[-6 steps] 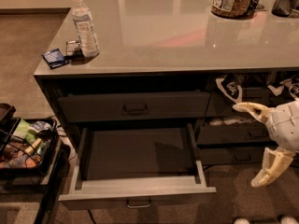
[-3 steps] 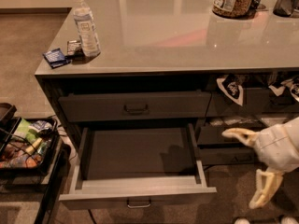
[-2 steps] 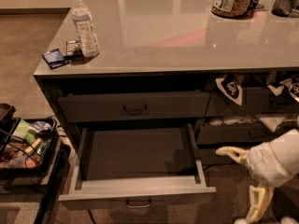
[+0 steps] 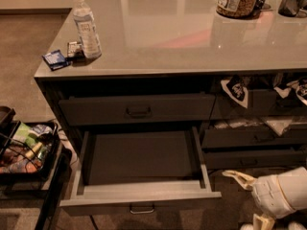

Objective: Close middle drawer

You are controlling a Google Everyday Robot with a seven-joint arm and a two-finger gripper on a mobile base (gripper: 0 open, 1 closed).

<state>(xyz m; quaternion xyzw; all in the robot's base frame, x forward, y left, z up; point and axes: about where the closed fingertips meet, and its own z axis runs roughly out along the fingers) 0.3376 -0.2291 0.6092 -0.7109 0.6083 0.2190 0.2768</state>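
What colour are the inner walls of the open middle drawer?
Dark grey on the middle drawer, camera view; the gripper is lower right of it.

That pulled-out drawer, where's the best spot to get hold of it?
Probably the small metal pull centred on the front of the middle drawer, approached from the front: it sticks out toward the room. The gripper sits low at the right, fingers spread.

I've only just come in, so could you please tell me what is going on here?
A robot is meant to shut the middle drawer, which stands pulled far out and looks empty. The gripper hangs open, low to that drawer's right, touching nothing. The top drawer is shut; a water bottle stands on the countertop.
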